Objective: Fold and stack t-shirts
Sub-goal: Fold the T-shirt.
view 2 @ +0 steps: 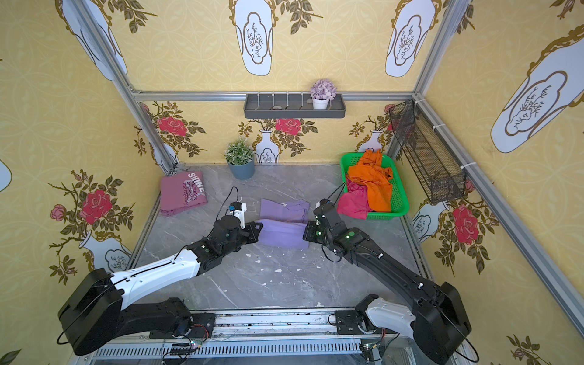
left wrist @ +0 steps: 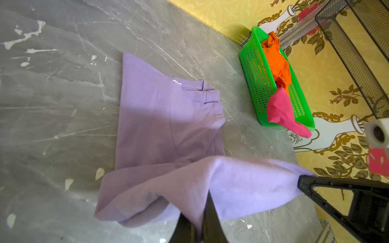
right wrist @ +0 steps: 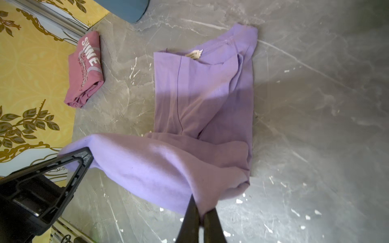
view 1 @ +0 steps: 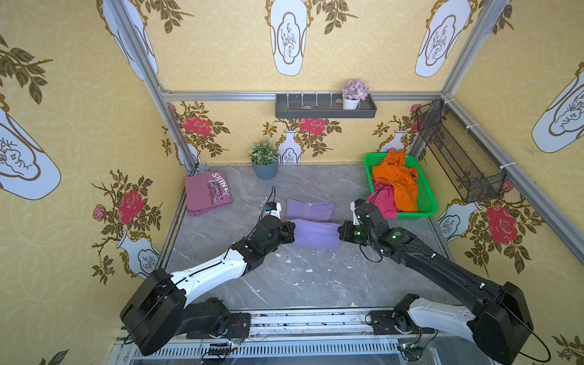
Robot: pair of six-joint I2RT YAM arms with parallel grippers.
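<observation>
Pinching the near edge of the lavender t-shirt (view 1: 316,235) at both ends, the left gripper (view 1: 293,229) and right gripper (view 1: 341,232) hold it above the table (view 1: 284,284), its far half lying flat, with the folded mauve t-shirt (view 1: 207,192) and a green basket (view 1: 426,202) of shirts (view 1: 395,183) farther back.

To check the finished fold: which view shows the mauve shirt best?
The right wrist view: the mauve shirt is close, its layered edge visible. Both top views show it whole but smaller. The left wrist view misses it.
</observation>
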